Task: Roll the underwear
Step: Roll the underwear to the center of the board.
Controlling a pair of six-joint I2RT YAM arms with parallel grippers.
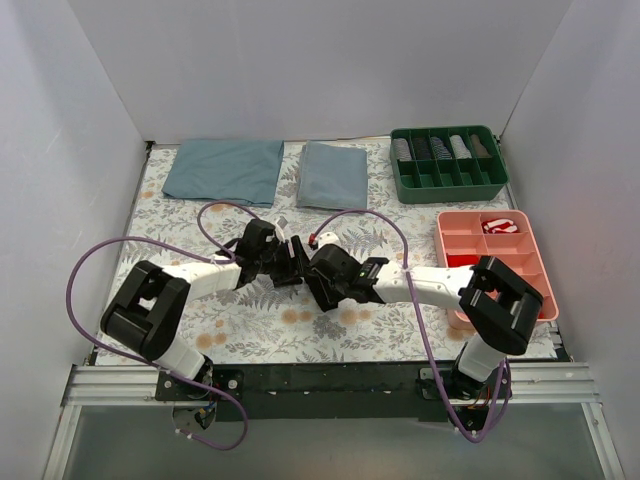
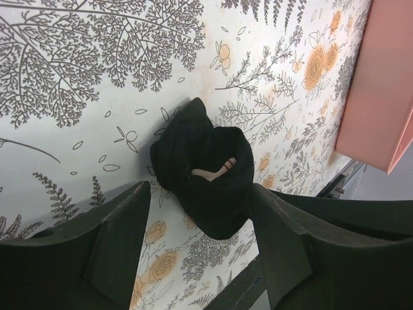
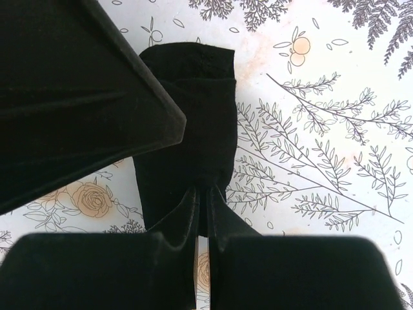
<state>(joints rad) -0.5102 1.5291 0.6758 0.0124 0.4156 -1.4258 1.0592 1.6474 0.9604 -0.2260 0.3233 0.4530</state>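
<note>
The underwear is a black rolled bundle on the floral tablecloth, with a sliver of beige waistband showing in its folds. My left gripper is open, one finger on either side of the bundle's near end, neither pressing it. In the right wrist view the underwear lies as a dark roll. My right gripper is shut on its near edge. The big black shape at upper left is a left finger. From above, the two grippers meet at the table's middle and partly hide the garment.
Two blue-grey folded cloths lie at the back. A green divided tray holding rolled garments stands at back right. A pink tray with red-and-white rolls sits on the right, its side nearer the right gripper.
</note>
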